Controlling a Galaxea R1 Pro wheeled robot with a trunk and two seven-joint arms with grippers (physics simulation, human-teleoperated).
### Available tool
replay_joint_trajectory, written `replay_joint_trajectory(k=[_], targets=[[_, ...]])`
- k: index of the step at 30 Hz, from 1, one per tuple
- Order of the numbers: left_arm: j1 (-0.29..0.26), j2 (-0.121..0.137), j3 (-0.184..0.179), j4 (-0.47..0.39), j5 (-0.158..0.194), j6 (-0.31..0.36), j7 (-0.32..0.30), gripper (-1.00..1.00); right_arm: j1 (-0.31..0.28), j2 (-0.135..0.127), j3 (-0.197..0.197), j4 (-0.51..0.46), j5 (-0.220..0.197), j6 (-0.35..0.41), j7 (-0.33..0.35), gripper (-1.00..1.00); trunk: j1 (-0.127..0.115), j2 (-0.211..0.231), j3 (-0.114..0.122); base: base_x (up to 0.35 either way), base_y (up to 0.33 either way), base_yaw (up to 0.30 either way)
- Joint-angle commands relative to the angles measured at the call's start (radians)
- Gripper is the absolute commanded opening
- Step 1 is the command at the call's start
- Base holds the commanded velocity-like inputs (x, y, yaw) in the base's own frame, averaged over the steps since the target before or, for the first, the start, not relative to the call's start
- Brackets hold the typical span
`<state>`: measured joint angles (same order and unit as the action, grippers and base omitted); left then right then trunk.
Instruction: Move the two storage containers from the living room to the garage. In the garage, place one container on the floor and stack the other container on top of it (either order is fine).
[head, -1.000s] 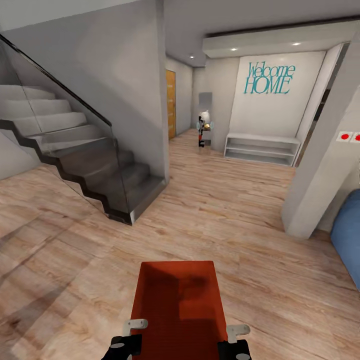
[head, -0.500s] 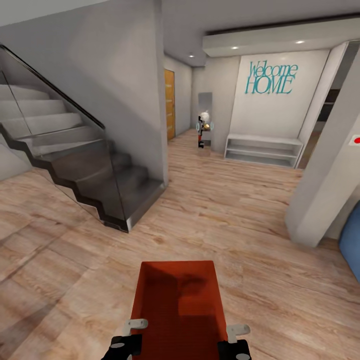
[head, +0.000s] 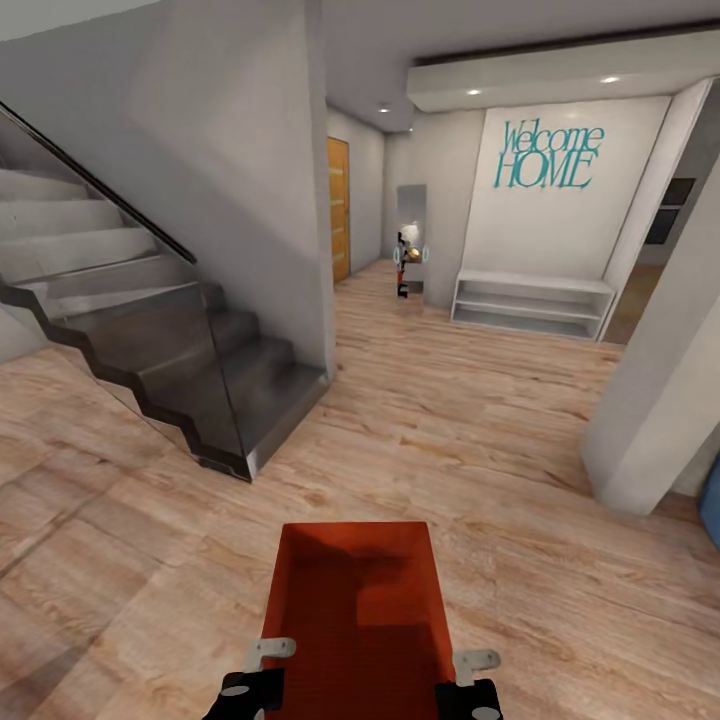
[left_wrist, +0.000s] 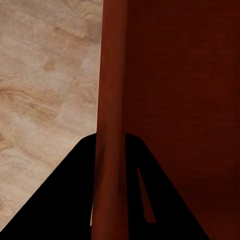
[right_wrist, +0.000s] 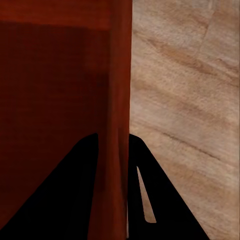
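The orange-red storage container (head: 357, 610) stays low in front of the robot over the wood-plank floor (head: 480, 440), left gripper (head: 262, 668) and right gripper (head: 470, 672) each clamped on a side wall, its near end cut off, while the staircase (head: 160, 330) and blue object (head: 713, 500) have slid outward with the camera.

Staircase (head: 170, 340) left, shelf (head: 530, 305) ahead, container (head: 357, 610) nearest.

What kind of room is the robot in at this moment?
Most likely the entrance hall of a house. A staircase with a glass side rises on one side, the far wall carries a "Welcome HOME" sign above a low white shelf, and the floor is light wood planks.
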<state>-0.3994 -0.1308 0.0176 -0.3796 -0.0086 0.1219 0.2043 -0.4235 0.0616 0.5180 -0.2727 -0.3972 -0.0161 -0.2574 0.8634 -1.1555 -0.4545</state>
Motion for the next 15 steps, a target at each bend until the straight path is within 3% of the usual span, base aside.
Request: replay_joint_trajectory(k=[1,15], targets=[[0.001,-0.001,-0.062,-0.001,0.007,0.005,0.004,-1.0,-0.001,0.0,0.007,0.002,-0.01,-0.004,-0.009,-1.0,0.001,-0.001,-0.001,0.322,0.0,0.0],[0.001,-0.001,-0.062,-0.001,0.007,0.005,0.004,-1.0,-0.001,0.0,0.007,0.002,-0.01,-0.006,-0.008,-1.0,0.001,-0.001,-0.001,0.322,0.0,0.0]])
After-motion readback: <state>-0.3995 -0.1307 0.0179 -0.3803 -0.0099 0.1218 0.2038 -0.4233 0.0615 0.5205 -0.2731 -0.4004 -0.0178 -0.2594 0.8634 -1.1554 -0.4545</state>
